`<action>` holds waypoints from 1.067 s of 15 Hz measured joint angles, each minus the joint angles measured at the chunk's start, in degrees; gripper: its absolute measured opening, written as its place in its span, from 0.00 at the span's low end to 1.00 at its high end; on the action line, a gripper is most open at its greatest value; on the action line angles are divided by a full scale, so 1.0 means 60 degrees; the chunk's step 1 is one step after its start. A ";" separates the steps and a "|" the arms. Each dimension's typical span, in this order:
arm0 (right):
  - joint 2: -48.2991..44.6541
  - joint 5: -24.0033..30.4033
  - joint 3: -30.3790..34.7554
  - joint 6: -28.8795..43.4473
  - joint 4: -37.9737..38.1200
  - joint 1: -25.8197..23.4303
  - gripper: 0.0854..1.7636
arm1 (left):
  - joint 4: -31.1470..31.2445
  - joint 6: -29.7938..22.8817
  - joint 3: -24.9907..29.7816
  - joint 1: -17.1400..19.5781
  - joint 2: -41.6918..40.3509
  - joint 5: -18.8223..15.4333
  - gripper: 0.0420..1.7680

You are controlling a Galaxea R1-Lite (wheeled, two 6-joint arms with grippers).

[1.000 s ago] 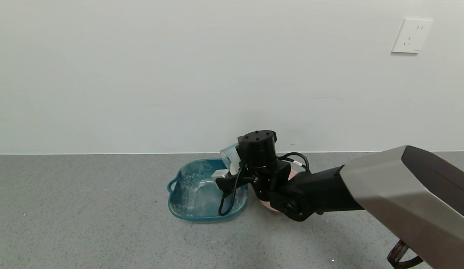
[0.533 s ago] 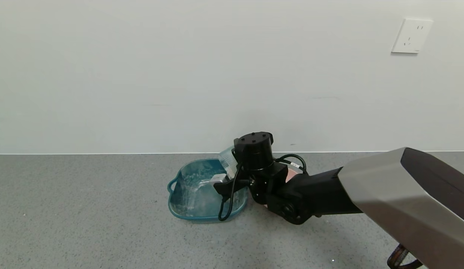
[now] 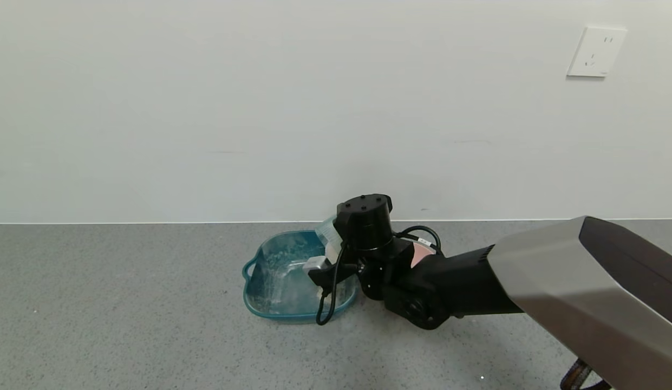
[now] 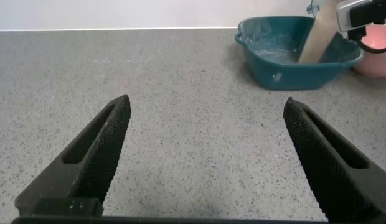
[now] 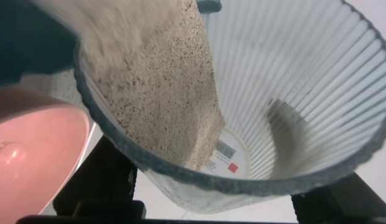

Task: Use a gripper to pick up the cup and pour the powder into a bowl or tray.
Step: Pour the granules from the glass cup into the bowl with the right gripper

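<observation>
My right gripper (image 3: 327, 250) is shut on the pale blue-green ribbed cup (image 3: 327, 232) and holds it tipped over the right side of the dark teal tray (image 3: 271, 314). In the right wrist view the cup (image 5: 305, 93) lies tilted, and beige powder (image 5: 155, 81) slides along its wall to the rim. In the left wrist view a beige stream of powder (image 4: 317, 37) falls into the tray (image 4: 292, 78). My left gripper (image 4: 205, 124) is open and empty, held above the bare table top, well short of the tray.
A round pink bowl (image 3: 422, 252) stands just right of the tray, mostly behind my right wrist; it also shows in the left wrist view (image 4: 376, 56) and the right wrist view (image 5: 31, 155). The wall runs close behind. A socket (image 3: 595, 51) sits high on the wall.
My right wrist has shifted a little left over the tray, and the cup has tipped further. More of the pink bowl shows behind the wrist.
</observation>
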 joint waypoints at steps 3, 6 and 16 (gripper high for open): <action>0.0004 -0.0193 -0.0004 -0.0120 -0.0004 0.0033 0.75 | 0.0000 0.0000 0.0000 -0.0004 0.0000 0.0000 1.00; 0.0004 -0.0252 -0.0010 -0.0142 -0.0014 0.0098 0.75 | 0.0000 0.0000 0.0000 0.0004 0.0000 0.0000 1.00; 0.0055 -0.0256 0.0000 -0.0142 -0.0085 0.0102 0.75 | 0.0000 0.0000 0.0000 0.0000 0.0000 0.0000 1.00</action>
